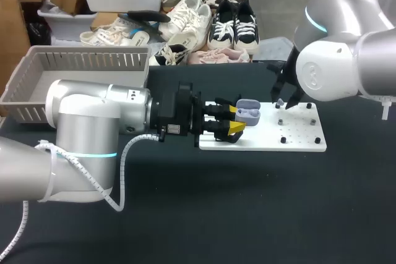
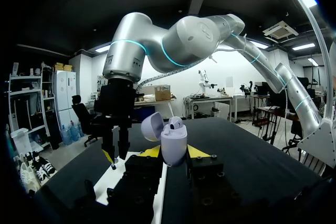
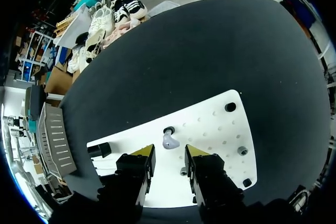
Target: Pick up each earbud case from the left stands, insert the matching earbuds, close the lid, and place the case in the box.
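Tabletop (image 1: 247,214), black, carries white pegboard (image 1: 300,133); left pincer (image 1: 237,119) grips case (image 1: 249,113) over it.

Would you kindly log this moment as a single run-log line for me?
left gripper: shut on open earbud case | right gripper: open, above earbud on white board

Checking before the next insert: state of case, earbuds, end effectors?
Case: lid open, held upright.
Seated earbud: in the case.
Loose earbud: lying on white board, ungripped.
Left end effector: shut on case.
Right end effector: open, loose earbud just ahead.
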Motion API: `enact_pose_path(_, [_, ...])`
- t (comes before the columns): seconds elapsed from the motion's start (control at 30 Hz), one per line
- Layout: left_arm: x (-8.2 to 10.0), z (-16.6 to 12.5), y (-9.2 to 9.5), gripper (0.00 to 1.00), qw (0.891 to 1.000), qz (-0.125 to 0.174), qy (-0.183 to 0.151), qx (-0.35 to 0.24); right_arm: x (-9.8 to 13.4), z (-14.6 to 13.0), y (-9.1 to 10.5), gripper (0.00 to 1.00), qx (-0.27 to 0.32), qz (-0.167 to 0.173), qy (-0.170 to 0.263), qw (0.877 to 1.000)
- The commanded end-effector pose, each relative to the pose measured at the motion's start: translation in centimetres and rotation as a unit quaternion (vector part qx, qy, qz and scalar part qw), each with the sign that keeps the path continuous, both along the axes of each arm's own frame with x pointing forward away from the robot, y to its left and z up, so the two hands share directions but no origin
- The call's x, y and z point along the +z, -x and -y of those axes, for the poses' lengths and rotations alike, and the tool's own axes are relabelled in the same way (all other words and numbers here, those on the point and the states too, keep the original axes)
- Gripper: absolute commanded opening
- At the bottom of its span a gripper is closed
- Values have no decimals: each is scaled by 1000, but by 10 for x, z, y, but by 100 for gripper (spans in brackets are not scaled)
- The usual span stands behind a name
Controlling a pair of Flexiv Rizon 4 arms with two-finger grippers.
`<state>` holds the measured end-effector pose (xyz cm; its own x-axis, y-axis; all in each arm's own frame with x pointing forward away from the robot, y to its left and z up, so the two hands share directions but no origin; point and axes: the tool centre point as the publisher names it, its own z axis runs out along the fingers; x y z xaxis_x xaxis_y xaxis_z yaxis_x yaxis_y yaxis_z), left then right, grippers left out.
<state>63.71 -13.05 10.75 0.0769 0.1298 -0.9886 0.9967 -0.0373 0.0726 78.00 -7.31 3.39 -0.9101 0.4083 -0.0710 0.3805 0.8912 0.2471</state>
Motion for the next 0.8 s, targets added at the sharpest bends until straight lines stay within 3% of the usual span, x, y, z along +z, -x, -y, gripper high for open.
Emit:
enact_pose_path(0.03, [-1,0,1,0,1000,1,1,3,1,-1,0,33,-2,0,1,1000])
enact_pose_path(0.6, [-1,0,1,0,1000,1,1,3,-2,-2,-1,28,1,-4,3,1000])
enact_pose_path(0.8, [-1,0,1,0,1000,1,1,3,-5,0,-2,18,2,-7,5,1000])
